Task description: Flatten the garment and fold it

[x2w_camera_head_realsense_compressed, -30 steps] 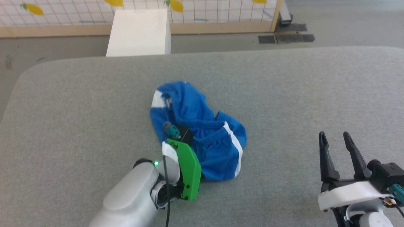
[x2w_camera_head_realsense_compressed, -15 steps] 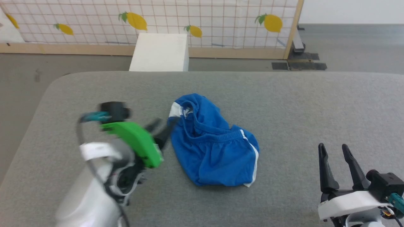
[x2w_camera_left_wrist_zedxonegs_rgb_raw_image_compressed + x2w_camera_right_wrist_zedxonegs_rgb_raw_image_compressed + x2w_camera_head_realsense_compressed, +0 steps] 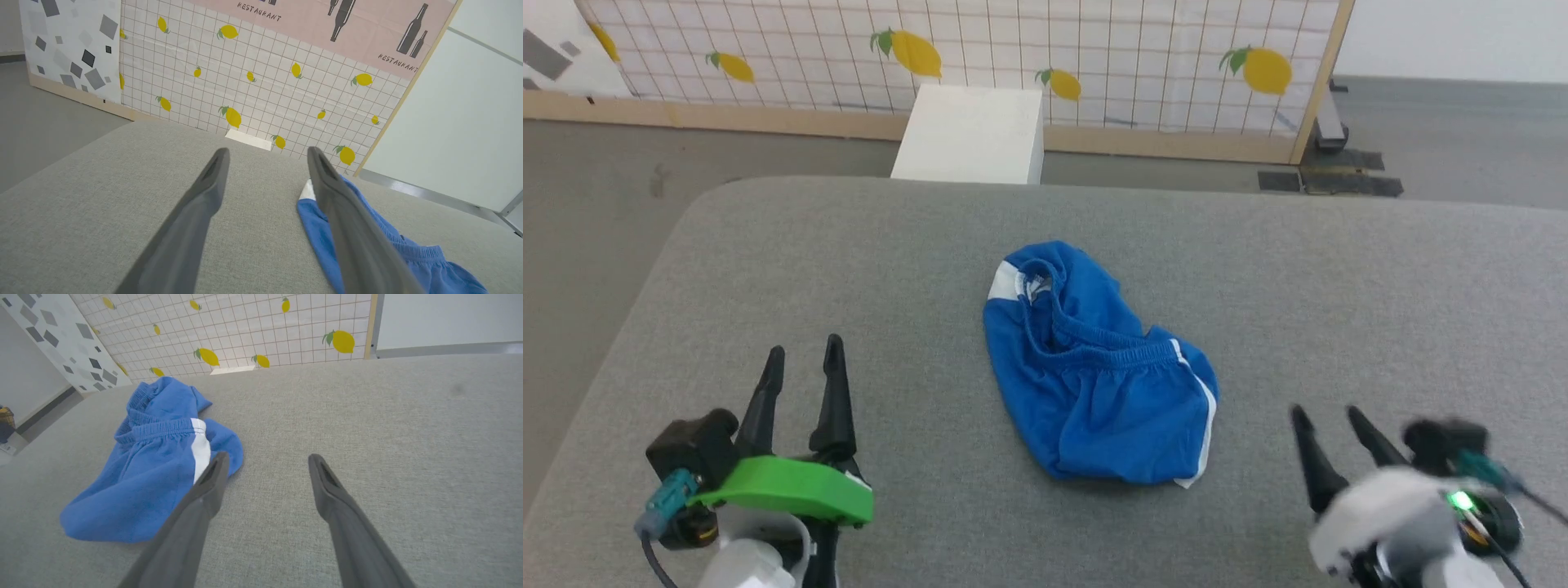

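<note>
A: Where's the garment (image 3: 1094, 392)?
B: Bunched in the middle of the desk (image 3: 1339, 286), long axis far-left to near-right.
A: Grippers?
B: Left gripper (image 3: 805, 347) and right gripper (image 3: 1323, 412) both open, empty; right is nearer.

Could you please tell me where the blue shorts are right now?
In the head view the blue shorts lie crumpled near the middle of the grey surface, between the left end effector and the right end effector, touching neither.
</note>
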Available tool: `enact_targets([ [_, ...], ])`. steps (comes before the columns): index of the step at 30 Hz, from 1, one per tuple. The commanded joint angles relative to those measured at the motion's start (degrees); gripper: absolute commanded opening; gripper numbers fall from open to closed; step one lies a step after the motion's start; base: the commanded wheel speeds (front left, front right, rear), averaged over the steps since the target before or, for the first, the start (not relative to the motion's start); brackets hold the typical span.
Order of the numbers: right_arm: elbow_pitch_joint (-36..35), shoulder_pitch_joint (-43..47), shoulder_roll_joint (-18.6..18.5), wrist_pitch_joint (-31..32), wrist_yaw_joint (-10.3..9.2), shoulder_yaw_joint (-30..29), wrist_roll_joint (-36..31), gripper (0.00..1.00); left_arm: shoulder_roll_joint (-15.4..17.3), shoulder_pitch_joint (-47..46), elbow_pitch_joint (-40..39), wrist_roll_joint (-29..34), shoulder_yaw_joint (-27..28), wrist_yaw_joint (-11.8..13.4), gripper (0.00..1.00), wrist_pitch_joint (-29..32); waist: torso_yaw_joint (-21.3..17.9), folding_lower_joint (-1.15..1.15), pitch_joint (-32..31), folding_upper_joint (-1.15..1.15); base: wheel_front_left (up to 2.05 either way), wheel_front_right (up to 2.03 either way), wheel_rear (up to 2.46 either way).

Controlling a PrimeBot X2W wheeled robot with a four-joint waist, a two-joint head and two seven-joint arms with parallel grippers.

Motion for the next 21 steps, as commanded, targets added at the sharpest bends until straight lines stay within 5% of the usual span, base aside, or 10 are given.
enact_targets([
  [1, 0.49, -3.78, 0.04, 3.29, -0.09, 1.06, -0.27, 1.00, -1.16, 1.62, -0.52, 1.41, 0.92, -0.37, 1.00, -0.24, 0.19, 0.01, 1.28, 0.00, 0.00, 0.00, 0.00],
  [10, 7.70, -24.23, 0.04, 27.36, -0.09, 9.67, -7.99, 1.00, -5.89, 0.29, -3.19, 5.62, 5.72, -5.37, 1.00, -0.25, 3.61, 0.01, 8.81, 0.00, 0.00, 0.00, 0.00],
  [21, 16.86, -28.93, 0.04, 32.10, -0.09, 12.91, -9.49, 1.00, -8.99, -4.11, -1.12, 6.59, 7.02, -9.08, 1.00, -0.25, 7.90, 0.01, 14.23, 0.00, 0.00, 0.00, 0.00],
])
